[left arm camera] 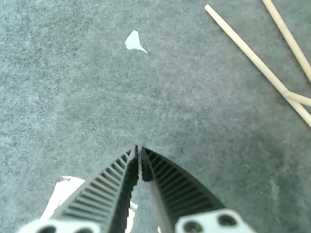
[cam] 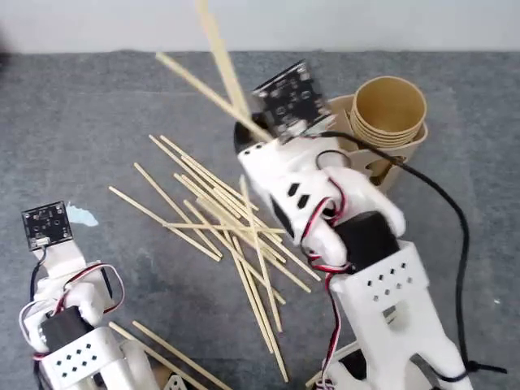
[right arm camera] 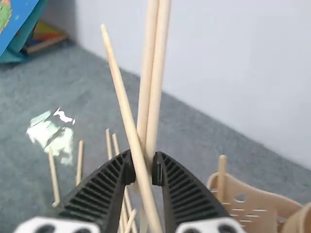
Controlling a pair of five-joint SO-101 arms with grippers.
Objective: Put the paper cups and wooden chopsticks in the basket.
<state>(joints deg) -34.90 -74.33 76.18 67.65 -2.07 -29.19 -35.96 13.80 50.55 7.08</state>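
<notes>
Right end effector (right arm camera: pixel 142 160) | clamps chopsticks (right arm camera: pixel 154 73) | beside basket (right arm camera: pixel 248 199) | left end effector (left arm camera: pixel 139 151) closed, empty

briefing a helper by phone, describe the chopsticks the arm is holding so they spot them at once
Find the beige basket with the stacked paper cups at the far side of the grey mat. Beside it, the right gripper clamps a few chopsticks. They alone stick up into the air, while the loose chopsticks lie flat.

The right jaws grip three wooden chopsticks (right arm camera: pixel 158 73) that stick upward, the basket (right arm camera: pixel 252 199) just beside them.
</notes>
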